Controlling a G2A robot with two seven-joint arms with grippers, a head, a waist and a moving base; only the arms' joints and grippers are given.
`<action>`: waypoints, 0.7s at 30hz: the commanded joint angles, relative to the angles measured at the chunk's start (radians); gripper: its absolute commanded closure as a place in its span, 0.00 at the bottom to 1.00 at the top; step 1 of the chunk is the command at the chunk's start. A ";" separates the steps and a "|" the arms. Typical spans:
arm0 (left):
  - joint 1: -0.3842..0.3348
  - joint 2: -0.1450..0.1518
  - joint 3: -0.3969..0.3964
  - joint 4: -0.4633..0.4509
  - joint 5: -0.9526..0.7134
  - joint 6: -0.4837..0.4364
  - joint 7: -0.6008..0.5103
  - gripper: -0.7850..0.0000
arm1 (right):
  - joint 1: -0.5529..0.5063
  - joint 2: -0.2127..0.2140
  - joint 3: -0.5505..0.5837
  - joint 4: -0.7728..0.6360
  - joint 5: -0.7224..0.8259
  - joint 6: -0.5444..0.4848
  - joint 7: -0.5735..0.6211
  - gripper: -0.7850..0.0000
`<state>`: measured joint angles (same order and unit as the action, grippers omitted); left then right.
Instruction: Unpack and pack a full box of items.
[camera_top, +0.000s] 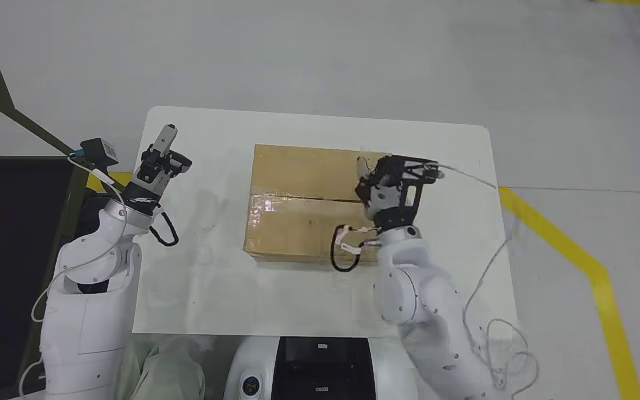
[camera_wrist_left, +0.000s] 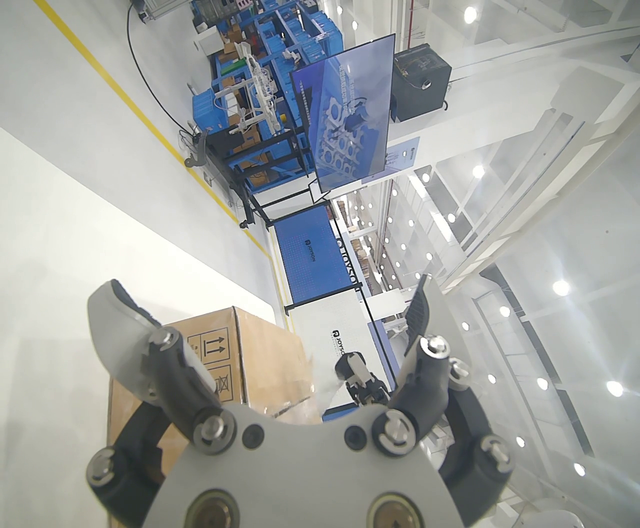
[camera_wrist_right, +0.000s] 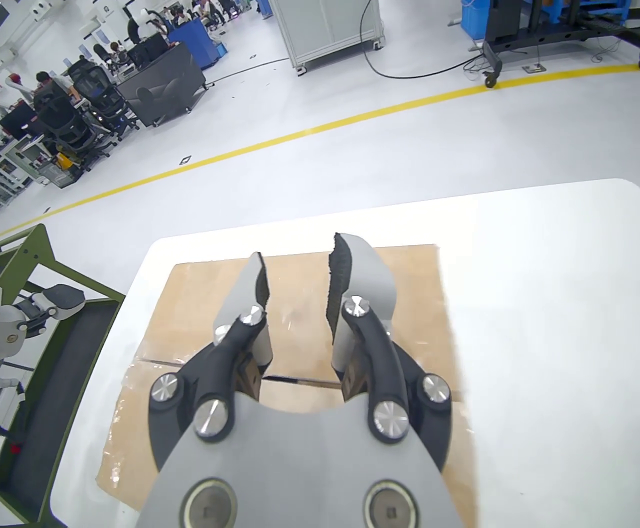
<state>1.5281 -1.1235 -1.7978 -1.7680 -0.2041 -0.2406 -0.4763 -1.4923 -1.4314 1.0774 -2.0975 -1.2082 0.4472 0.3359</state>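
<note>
The top view gives the layout: the closed cardboard box (camera_top: 300, 205) sits in the middle of the white table (camera_top: 200, 290). The right gripper (camera_top: 385, 172) is above the box's right end, and the left gripper (camera_top: 172, 148) is well off the box's left end.

The right wrist view adds the lid's centre seam (camera_wrist_right: 300, 381) and clear tape (camera_wrist_right: 125, 385) wrinkled along it. The right gripper (camera_wrist_right: 297, 285) points across the lid, its fingers parted with nothing between them.

The left wrist view shows a side wall of the box (camera_wrist_left: 260, 350) with printed handling marks (camera_wrist_left: 215, 352). The left gripper (camera_wrist_left: 272, 320) is spread wide and empty, tilted up away from the box. The right gripper (camera_wrist_left: 361, 382) is seen beyond the box top.
</note>
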 joint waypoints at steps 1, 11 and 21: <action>0.000 0.000 0.000 0.000 0.000 0.000 0.000 0.00 | -0.128 0.015 0.128 -0.077 0.025 -0.103 0.028 0.53; 0.000 0.000 0.000 0.000 0.000 0.000 0.000 0.00 | -0.181 0.027 0.233 -0.110 0.117 -0.171 0.064 0.00; 0.000 0.000 0.000 0.000 0.000 0.000 0.000 0.00 | -0.163 0.026 0.241 -0.097 0.152 -0.184 0.062 0.00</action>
<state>1.5281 -1.1235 -1.7978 -1.7680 -0.2041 -0.2406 -0.4763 -1.6552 -1.4052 1.3186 -2.1948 -1.0560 0.2626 0.3979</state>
